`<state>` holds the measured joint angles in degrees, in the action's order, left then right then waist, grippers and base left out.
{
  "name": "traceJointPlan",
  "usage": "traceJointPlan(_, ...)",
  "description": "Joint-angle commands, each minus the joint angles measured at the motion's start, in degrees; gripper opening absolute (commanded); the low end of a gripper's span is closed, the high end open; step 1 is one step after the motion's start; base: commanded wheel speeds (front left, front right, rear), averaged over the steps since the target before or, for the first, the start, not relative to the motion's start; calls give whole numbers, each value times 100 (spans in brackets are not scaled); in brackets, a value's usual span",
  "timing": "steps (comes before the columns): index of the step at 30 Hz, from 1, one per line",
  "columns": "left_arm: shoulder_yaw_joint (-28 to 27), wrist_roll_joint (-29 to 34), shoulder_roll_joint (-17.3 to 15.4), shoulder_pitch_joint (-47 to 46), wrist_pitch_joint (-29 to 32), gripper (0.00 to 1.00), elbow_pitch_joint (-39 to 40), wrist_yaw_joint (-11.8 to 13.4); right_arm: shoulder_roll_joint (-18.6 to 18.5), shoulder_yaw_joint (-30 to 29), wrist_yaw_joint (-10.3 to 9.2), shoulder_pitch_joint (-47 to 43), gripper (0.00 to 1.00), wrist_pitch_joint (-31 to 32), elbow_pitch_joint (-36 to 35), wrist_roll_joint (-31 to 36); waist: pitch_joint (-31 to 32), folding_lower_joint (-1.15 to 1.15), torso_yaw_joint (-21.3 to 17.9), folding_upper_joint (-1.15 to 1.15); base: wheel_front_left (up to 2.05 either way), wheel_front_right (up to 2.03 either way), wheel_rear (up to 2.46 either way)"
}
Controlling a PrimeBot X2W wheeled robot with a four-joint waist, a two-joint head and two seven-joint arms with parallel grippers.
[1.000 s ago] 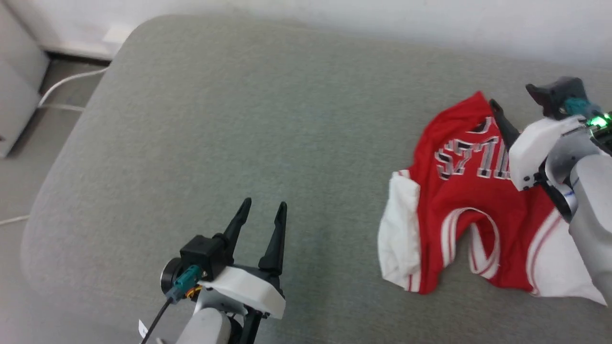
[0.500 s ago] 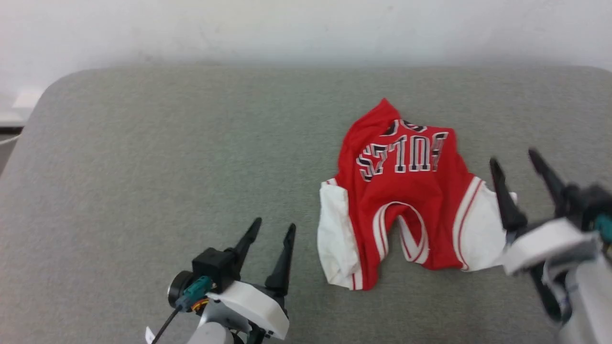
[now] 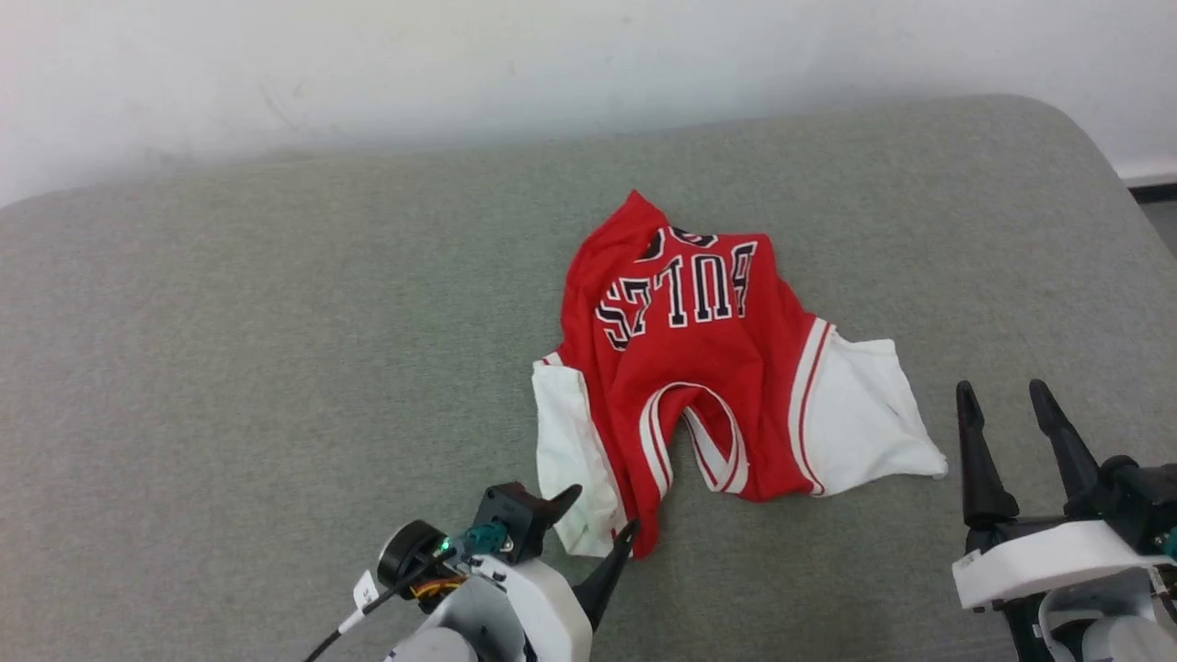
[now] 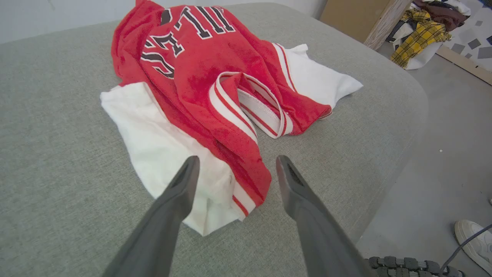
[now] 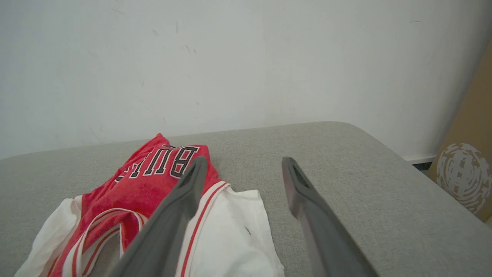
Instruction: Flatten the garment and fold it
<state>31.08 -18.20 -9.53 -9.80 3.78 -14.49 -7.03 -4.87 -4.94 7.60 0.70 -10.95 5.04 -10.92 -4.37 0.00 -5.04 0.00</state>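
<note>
— Reading from the lower left: your left gripper (image 3: 602,510) has its jaws spread wide and holds nothing. Its tips straddle the hem of the nearest white sleeve, though I cannot tell whether they touch the cloth.

— And the garment itself?

— You have the garment (image 3: 699,368) lying crumpled at the centre of the frame on the grey cushion (image 3: 276,368), with the collar toward you and the lettering at the far end. The red body is bunched, and the sleeve on the left is folded narrow. The other sleeve fans out toward the lower right.

— So how far along?

— In my judgement you have barely begun: flattening and folding are both left. At the lower right, your right gripper (image 3: 1001,391) is also spread wide and empty, near that sleeve's corner but apart from it. You would want the sleeves and hem drawn out flat before any fold.
</note>
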Motion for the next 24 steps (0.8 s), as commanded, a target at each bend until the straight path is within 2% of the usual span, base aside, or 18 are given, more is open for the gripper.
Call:
traceJointPlan(1, 21, 19, -61, -118, 48, 100, -30, -33, 38, -24, -11, -44, 100, 49, -65, 44, -135, 0, -147, 0, 0, 0, 0)
traceJointPlan(11, 72, 301, -63, -498, 76, 100, -686, 268, 135, -209, -11, 6, 100, 175, -131, 96, -414, 0, -372, 0, 0, 0, 0)
traceJointPlan(16, 82, 288, -39, -612, 121, 100, -1052, 307, 177, -288, -11, 37, 100, 138, -79, -40, -451, 0, -367, 0, 0, 0, 0)
traceJointPlan(17, 90, 282, -38, -628, 132, 22, -1118, 304, 182, -289, -11, 41, 100, 132, -68, -36, -451, 0, -359, 0, 0, 0, 0)
traceJointPlan(18, 85, 258, -28, -635, 102, 0, -1153, 296, 185, -293, -11, 45, 100, 127, -57, -35, -446, 0, -346, 0, 0, 0, 0)
traceJointPlan(24, -106, 47, 70, -590, -361, 0, -1018, 375, 195, -372, -11, 5, 100, 151, -22, -14, -324, 0, -134, 0, 0, 0, 0)
